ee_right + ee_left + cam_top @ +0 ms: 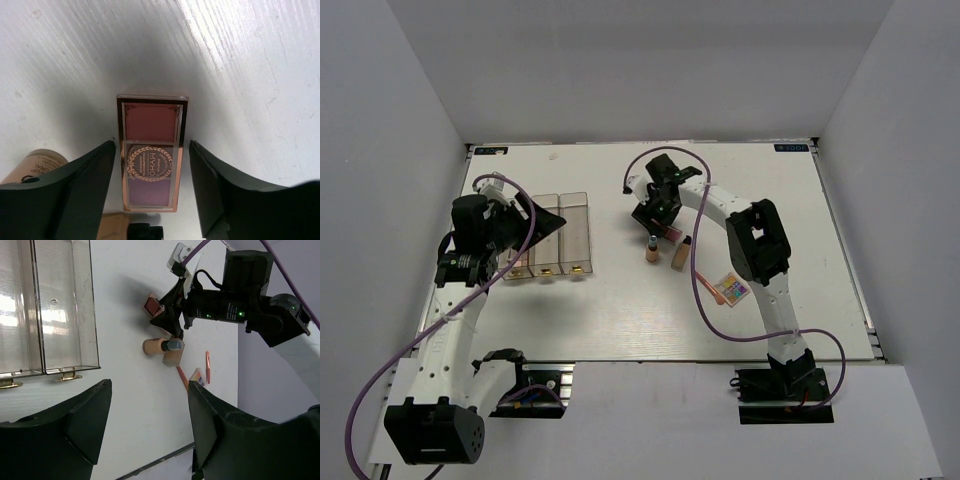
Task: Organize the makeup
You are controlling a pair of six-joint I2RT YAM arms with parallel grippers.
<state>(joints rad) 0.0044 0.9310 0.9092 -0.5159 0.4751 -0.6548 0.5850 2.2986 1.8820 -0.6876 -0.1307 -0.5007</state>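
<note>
Right tool (151, 145) is spread around the pink palette (151, 120) lying flat on the surface (240, 75), so closing too high could skid off that thin slick case or knock the foundation bottle (35, 167) just beside it; left tool (150, 385) hangs spread, empty.

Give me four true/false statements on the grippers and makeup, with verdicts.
1. The right gripper straddles a pink-and-purple palette lying flat on the table. True.
2. The left gripper holds a foundation bottle. False: the left gripper is open and empty.
3. The clear box already holds makeup. True.
4. A multicolour palette lies apart from the foundation bottles. True.
</note>
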